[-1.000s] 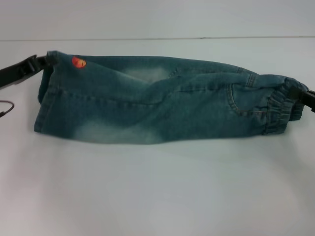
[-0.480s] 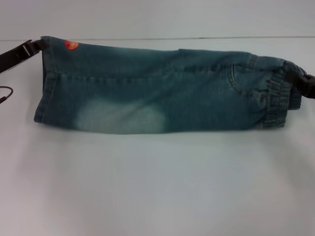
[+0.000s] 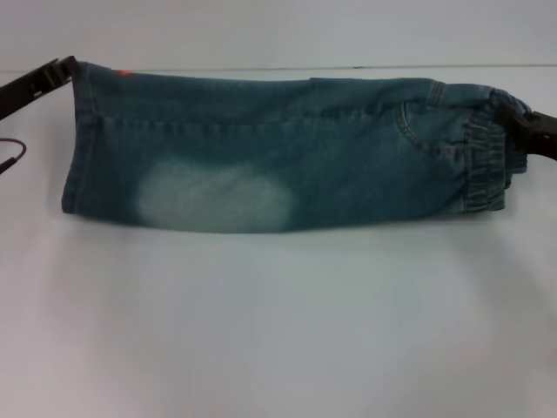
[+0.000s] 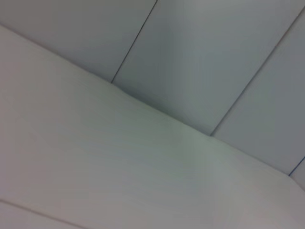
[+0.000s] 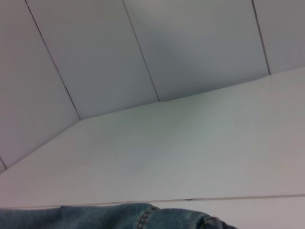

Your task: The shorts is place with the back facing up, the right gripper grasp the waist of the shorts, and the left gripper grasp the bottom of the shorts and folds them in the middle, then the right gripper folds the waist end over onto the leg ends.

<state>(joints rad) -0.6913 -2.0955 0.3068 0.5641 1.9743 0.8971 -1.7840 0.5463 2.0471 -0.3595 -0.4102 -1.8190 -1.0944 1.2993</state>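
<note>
Denim, blue-green and faded, filled the middle of the head view: the shorts (image 3: 278,157) hung as a long band above the white table (image 3: 278,331), lower edge trailing on it. At upper left the left gripper (image 3: 63,70) was clenched on the bottom of the shorts (image 3: 83,139); at upper right the right gripper (image 3: 522,126) pinched the waist (image 3: 487,165). Both ends seemed held up together, with the cloth stretched between them
</note>
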